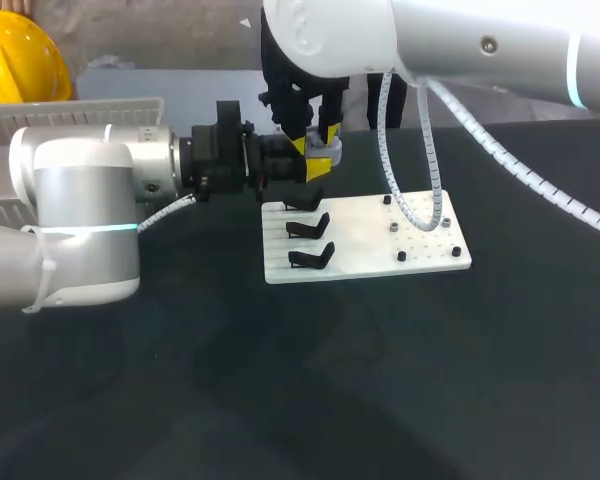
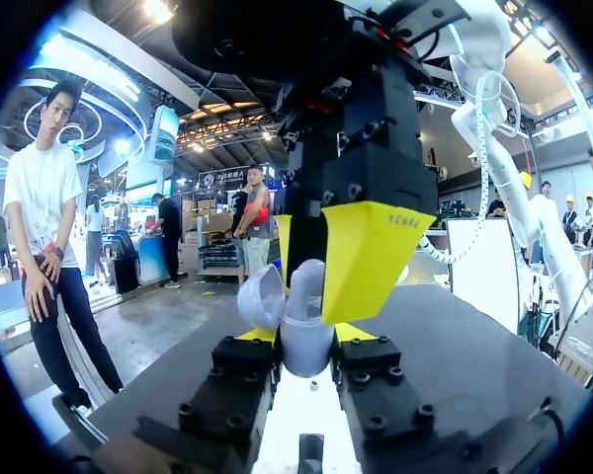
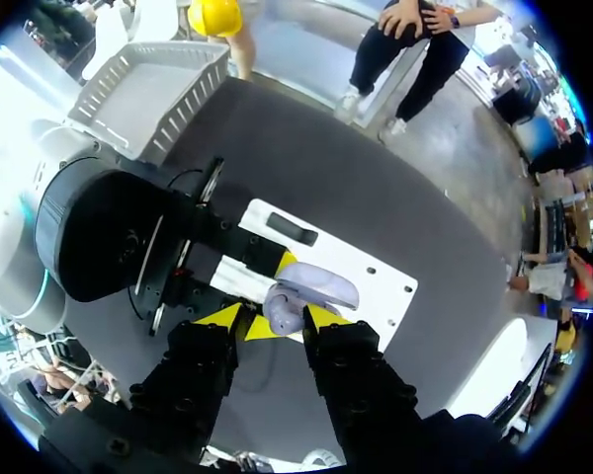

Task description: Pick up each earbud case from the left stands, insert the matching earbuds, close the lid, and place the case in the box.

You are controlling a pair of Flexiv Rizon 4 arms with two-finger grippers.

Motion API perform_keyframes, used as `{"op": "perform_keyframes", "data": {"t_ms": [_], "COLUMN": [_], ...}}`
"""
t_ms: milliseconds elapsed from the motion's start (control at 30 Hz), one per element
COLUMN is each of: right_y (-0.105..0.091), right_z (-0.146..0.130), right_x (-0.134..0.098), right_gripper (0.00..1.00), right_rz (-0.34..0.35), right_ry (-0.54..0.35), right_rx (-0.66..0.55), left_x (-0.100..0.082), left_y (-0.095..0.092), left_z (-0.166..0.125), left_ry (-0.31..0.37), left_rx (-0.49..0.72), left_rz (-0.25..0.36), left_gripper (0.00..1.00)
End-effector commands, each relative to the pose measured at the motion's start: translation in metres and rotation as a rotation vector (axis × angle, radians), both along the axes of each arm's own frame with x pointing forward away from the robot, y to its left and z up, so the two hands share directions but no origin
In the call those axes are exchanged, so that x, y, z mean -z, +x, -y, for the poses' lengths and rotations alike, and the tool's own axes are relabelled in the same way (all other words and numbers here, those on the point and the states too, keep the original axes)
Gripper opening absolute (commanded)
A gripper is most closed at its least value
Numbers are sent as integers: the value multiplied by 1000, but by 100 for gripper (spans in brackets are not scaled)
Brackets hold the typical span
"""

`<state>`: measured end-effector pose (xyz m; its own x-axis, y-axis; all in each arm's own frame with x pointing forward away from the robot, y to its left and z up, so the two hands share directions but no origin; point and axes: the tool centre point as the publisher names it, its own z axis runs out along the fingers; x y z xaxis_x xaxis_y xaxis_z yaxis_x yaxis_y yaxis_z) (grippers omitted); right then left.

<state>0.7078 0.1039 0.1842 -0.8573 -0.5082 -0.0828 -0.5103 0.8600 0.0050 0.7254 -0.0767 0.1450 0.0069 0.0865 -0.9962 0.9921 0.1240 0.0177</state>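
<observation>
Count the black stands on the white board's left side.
3, in a column: the nearest stand, the middle stand, and the far stand, which is partly covered from above. Another may be hidden beyond it.

Even overhead light, dark desk (image 1: 310, 390) dim and matte, faint shadow along the white plate's (image 1: 420, 250) near edge, mild glare on the right arm (image 1: 460, 40), left arm (image 3: 5, 247) washed out in the right wrist view.
</observation>
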Motion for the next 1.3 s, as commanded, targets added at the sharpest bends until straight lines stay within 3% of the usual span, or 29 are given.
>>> {"op": "perform_keyframes", "data": {"t_ms": [33, 567, 833, 1100, 1300], "right_y": [-2, -4, -2, 39, 64], "right_z": [1, 3, 4, 0, 5], "right_x": [1, -3, -19, -31, -21], "right_gripper": [37, 38, 39, 40, 40], "right_rz": [2, 1, 36, 107, 122], "right_ry": [6, 7, 20, 60, 91], "right_rx": [2, 63, 91, 141, 201], "left_x": [0, 0, 0, 0, 0], "left_y": [-1, -1, -1, -1, -1], "left_z": [0, 0, 0, 0, 0], "left_ry": [-3, -3, -3, -3, -3], "left_rx": [-7, -7, -7, -7, -7], "left_rz": [4, 4, 4, 4, 4], "left_gripper": [0, 0, 0, 0, 0]}}
